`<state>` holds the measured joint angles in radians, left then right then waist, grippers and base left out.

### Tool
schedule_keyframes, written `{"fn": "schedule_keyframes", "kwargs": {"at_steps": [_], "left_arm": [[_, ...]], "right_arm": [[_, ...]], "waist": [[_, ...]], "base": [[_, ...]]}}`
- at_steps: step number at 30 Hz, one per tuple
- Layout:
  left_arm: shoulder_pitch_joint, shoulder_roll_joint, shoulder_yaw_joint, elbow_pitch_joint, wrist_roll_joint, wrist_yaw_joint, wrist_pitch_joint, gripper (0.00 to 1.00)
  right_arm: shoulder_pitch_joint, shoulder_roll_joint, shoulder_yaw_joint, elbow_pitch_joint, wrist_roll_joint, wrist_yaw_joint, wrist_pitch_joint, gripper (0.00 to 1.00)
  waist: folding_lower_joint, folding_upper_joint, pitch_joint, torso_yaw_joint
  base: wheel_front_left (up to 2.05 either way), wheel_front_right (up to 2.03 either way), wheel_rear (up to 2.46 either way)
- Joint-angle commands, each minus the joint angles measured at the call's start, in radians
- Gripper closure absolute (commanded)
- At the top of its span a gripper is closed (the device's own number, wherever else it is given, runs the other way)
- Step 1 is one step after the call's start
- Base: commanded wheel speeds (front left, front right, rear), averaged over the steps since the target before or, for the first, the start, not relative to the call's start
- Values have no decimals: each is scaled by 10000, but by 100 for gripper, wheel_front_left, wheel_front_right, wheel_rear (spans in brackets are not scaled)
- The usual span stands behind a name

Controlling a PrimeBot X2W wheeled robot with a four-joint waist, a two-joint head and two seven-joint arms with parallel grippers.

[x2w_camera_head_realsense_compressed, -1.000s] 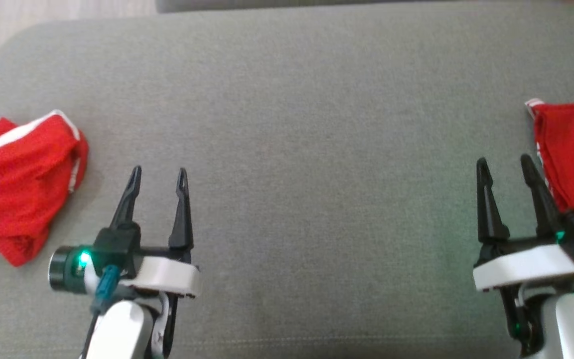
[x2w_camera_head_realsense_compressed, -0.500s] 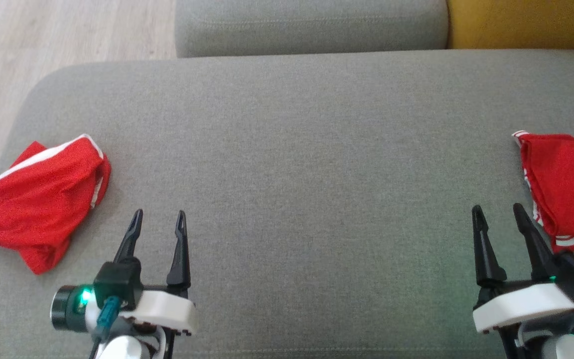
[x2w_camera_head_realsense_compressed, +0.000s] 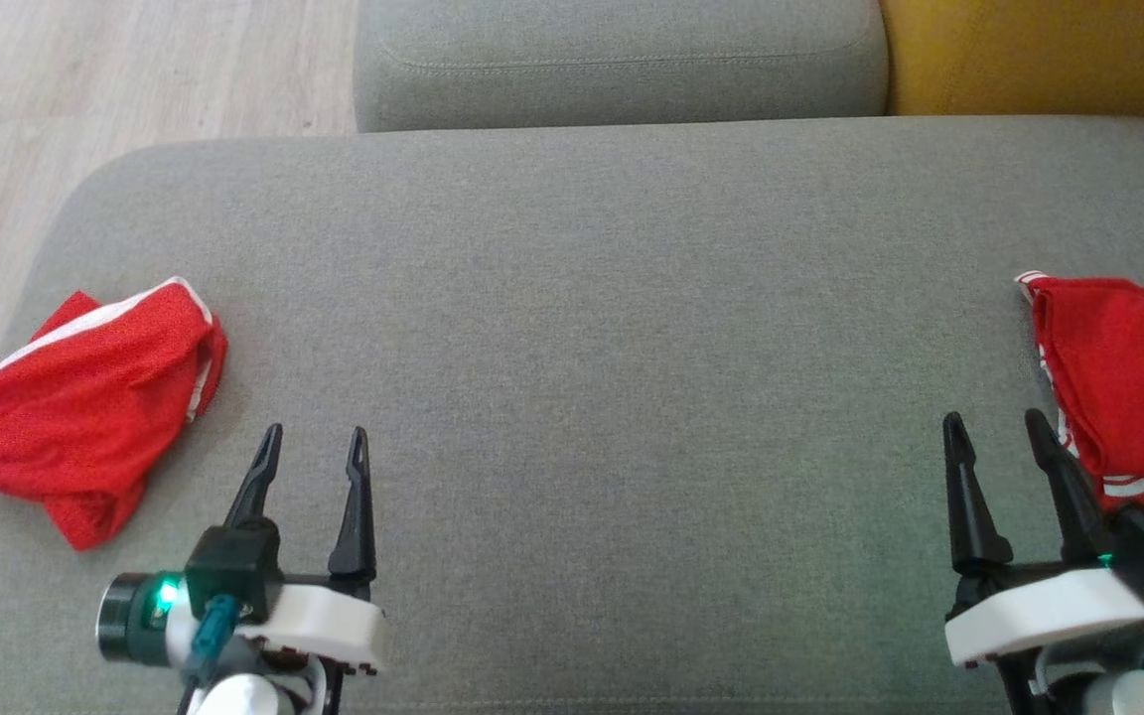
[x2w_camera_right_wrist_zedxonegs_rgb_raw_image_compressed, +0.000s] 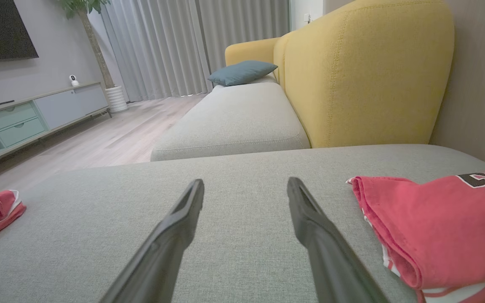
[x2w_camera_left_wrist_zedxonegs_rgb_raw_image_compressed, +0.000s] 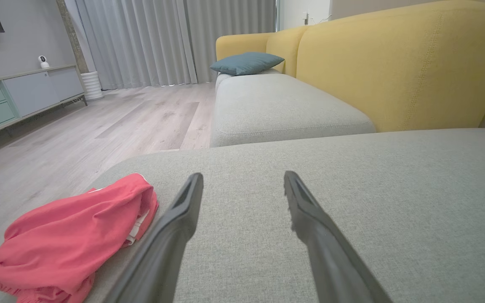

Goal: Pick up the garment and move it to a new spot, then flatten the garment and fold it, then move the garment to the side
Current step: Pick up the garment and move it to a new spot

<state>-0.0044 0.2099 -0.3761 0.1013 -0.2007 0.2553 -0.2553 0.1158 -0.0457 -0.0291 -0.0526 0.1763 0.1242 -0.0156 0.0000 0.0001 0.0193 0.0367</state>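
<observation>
The head camera has tilted up and both grippers have shifted back a little since a second ago: left gripper [x2w_camera_head_realsense_compressed: 317,431] and right gripper [x2w_camera_head_realsense_compressed: 992,417] still hover spread and empty over the grey seat cushion [x2w_camera_head_realsense_compressed: 632,348], crumpled red shorts [x2w_camera_head_realsense_compressed: 85,397] at its left edge, red jersey [x2w_camera_head_realsense_compressed: 1128,387] at its right.

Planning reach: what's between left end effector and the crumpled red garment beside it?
Bare grey fabric cushion between left end effector and crumpled red garment, per head view.

Left garment [x2w_camera_head_realsense_compressed: 85,407], right garment [x2w_camera_head_realsense_compressed: 1128,377], on cushion [x2w_camera_head_realsense_compressed: 612,348]

Left pincer [x2w_camera_head_realsense_compressed: 317,431] and right pincer [x2w_camera_head_realsense_compressed: 992,415] have black tapered fingers [x2w_camera_head_realsense_compressed: 256,487], white housings [x2w_camera_head_realsense_compressed: 324,621], green lights [x2w_camera_head_realsense_compressed: 167,596].
</observation>
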Motion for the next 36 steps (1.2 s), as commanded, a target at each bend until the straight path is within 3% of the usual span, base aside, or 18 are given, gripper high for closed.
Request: {"fn": "schedule_keyframes", "kwargs": {"at_steps": [1, 9, 26, 36], "left_arm": [[-443, 167, 321, -264, -32, 22, 12, 0], [-643, 142, 267, -306, -67, 19, 6, 0], [-1201, 76, 475, -131, -82, -38, -58, 0], [-1205, 42, 735, -256, -12, -142, -63, 0]], "right_arm": [[-172, -46, 204, -405, 46, 65, 0, 0], [-220, -46, 163, -540, -40, 65, 95, 0], [-425, -45, 498, -1147, -75, 65, 555, 0], [-506, -45, 570, -1285, -57, 65, 679, 0]], "waist": [[0, -1, -6, 22], [0, -1, 127, 429], [0, -1, 230, 3309], [0, -1, 319, 3992]], "base": [[0, 0, 0], [0, 0, 0], [0, 0, 0], [0, 0, 0]]}}
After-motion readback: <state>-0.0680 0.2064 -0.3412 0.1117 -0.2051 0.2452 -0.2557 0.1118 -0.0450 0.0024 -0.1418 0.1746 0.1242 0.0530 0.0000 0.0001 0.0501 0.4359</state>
